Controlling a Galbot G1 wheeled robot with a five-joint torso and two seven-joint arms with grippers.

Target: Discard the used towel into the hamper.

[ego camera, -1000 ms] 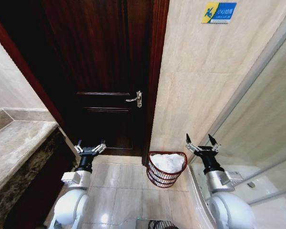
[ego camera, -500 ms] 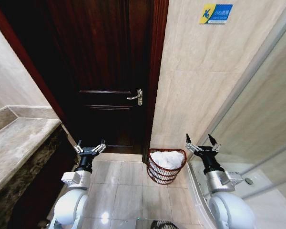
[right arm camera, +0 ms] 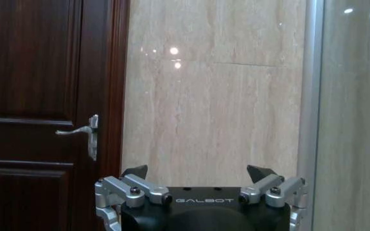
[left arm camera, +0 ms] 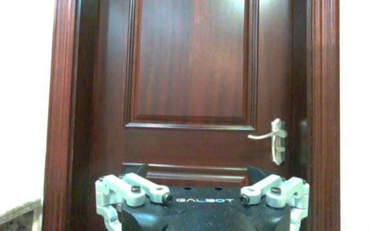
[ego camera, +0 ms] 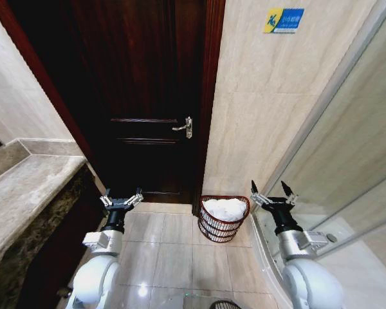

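The towel was in the basket.
The white fluffy towel (ego camera: pixel 224 208) lay in the small round dark wire hamper (ego camera: pixel 222 230); the view had drawn back a little, and the left gripper (ego camera: pixel 121 200) and right gripper (ego camera: pixel 272 194) stayed wide open, holding nothing.

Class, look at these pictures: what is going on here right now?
A two-armed robot faces a dark wooden door in a tiled bathroom. Its left gripper and right gripper are both raised, open and empty. The hamper stands on the floor beside the door frame, between the grippers and beyond them, with a white towel already lying inside it.
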